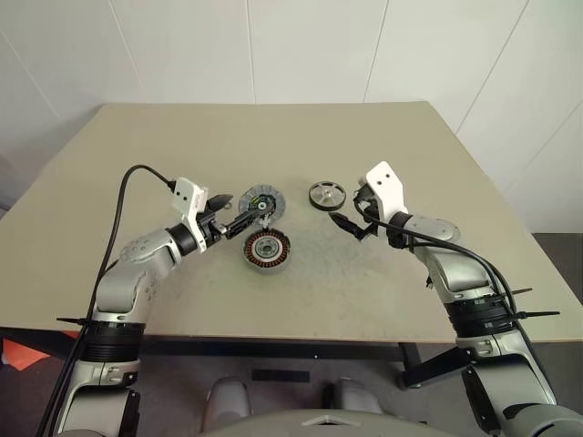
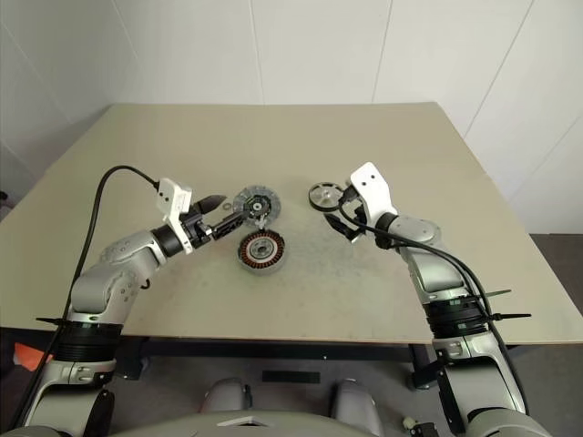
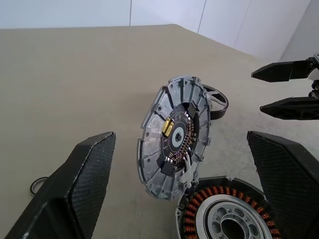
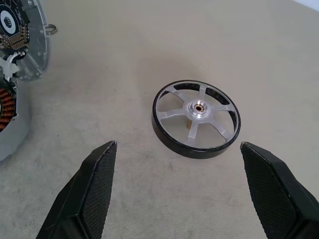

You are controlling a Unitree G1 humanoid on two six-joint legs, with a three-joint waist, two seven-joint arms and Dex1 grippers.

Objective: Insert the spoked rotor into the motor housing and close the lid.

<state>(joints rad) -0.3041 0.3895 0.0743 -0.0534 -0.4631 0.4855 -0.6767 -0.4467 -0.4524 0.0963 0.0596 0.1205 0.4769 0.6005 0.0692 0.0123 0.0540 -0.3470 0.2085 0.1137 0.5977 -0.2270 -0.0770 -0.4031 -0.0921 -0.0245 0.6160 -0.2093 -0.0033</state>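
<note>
Lid [image 1: 261, 203] tilted against motor housing [image 1: 267, 251], spoked rotor [image 1: 327, 195] apart.

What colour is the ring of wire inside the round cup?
Copper-orange windings in the motor housing, best seen in the left wrist view.

Silver-grey arm segments are joined by black ribbed collars. White housings are mounted behind the jaws. Black cables are routed along both arms.

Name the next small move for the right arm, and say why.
Probably ease the right gripper forward and down around the spoked rotor. The rotor lies flat on the table, apart from the motor housing, and sits just ahead of the open fingers, untouched. The lid stands tilted against the housing, whose copper windings are exposed, so the rotor should go in first.
</note>
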